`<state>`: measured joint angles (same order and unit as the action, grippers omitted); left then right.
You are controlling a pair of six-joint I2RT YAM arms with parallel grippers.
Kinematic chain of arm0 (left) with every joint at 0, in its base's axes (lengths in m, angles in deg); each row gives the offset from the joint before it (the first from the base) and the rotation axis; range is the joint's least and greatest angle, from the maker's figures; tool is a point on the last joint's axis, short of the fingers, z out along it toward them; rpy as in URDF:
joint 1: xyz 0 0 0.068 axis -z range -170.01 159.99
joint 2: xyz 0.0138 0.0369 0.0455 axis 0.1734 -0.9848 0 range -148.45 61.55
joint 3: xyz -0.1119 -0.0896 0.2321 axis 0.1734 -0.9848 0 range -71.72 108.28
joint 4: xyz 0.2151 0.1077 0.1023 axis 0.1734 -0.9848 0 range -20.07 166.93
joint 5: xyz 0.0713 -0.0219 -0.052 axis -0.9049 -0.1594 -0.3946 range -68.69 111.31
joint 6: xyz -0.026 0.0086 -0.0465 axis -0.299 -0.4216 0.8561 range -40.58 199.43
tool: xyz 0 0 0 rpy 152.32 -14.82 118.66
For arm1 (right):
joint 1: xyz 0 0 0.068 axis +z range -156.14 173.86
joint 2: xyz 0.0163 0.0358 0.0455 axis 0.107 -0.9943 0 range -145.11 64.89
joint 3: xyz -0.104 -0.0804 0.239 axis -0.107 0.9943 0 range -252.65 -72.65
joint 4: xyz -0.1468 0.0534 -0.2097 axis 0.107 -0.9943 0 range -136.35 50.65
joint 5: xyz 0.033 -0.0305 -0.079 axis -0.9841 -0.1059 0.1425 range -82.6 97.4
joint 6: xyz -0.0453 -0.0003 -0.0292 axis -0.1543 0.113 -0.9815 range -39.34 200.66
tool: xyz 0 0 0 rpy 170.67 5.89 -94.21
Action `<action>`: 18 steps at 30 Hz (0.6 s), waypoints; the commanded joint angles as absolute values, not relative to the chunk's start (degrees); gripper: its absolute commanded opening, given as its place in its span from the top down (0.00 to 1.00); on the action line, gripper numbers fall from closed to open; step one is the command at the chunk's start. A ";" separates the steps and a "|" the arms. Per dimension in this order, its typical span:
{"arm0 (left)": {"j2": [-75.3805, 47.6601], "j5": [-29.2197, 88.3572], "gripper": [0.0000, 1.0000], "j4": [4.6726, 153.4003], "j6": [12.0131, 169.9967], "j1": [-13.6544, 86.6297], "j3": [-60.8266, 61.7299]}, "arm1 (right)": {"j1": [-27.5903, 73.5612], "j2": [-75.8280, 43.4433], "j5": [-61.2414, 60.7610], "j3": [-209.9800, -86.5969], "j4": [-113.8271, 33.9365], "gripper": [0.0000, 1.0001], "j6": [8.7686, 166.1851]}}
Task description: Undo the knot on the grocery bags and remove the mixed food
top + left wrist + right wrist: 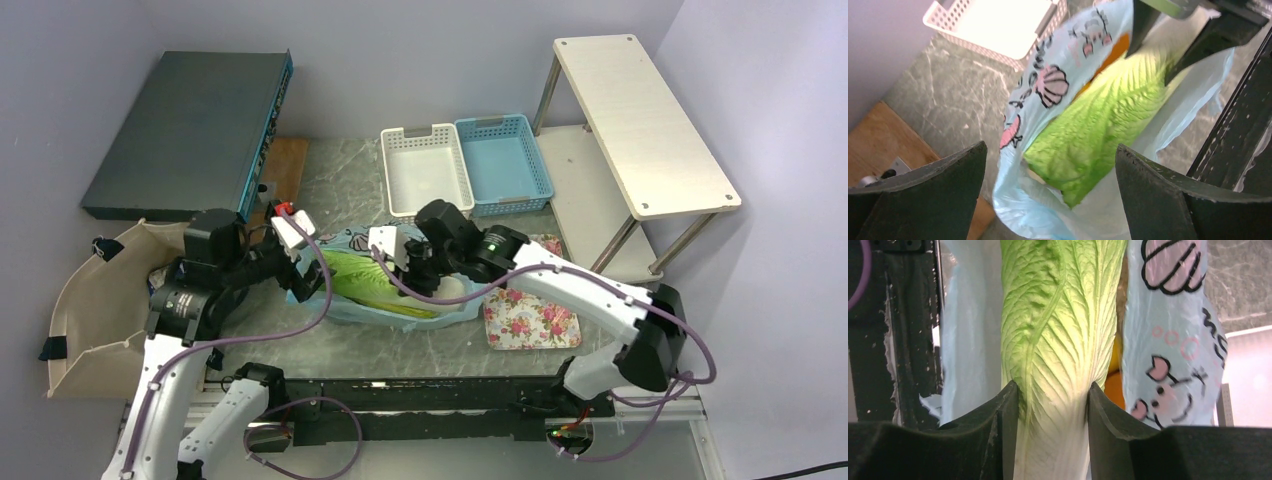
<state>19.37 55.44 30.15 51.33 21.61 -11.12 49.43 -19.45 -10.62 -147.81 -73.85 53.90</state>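
Note:
The light-blue plastic bag (445, 300) with shell prints lies on the marble table, and no knot shows on it. Pale-green napa cabbage (365, 278) sticks out of it towards the left. My right gripper (415, 275) is shut on the cabbage's white stalk (1053, 405); the bag (1173, 335) hangs beside it, with something orange (1114, 386) behind. My left gripper (306, 282) is open at the bag's left end, and the bag's edge (1023, 200) and the cabbage tip (1088, 135) show between its fingers. The beige canvas tote (85, 300) lies at the far left.
A white basket (425, 168) and a blue basket (505, 163) stand behind the bag. A floral tray (530, 318) lies right of it. A dark box (190, 130) and a wooden board (287, 165) are at the back left, and a white shelf (640, 120) is at the right.

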 commanded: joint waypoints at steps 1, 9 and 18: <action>18.46 59.28 0.01 31.50 57.44 21.33 -5.98 | 49.24 -12.10 -10.73 -142.87 -71.73 1.00 53.81; 20.10 59.65 0.01 32.18 61.98 21.29 -5.17 | 47.59 -4.60 -9.23 -137.50 -58.63 1.00 60.46; 17.91 56.56 0.01 39.70 73.83 17.30 3.58 | 46.67 0.60 -10.93 -140.01 -45.56 1.00 69.07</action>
<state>19.31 57.43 33.38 67.04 19.18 -2.86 46.76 -1.66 -9.75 -136.03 -56.91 63.93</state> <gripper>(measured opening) 0.994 0.458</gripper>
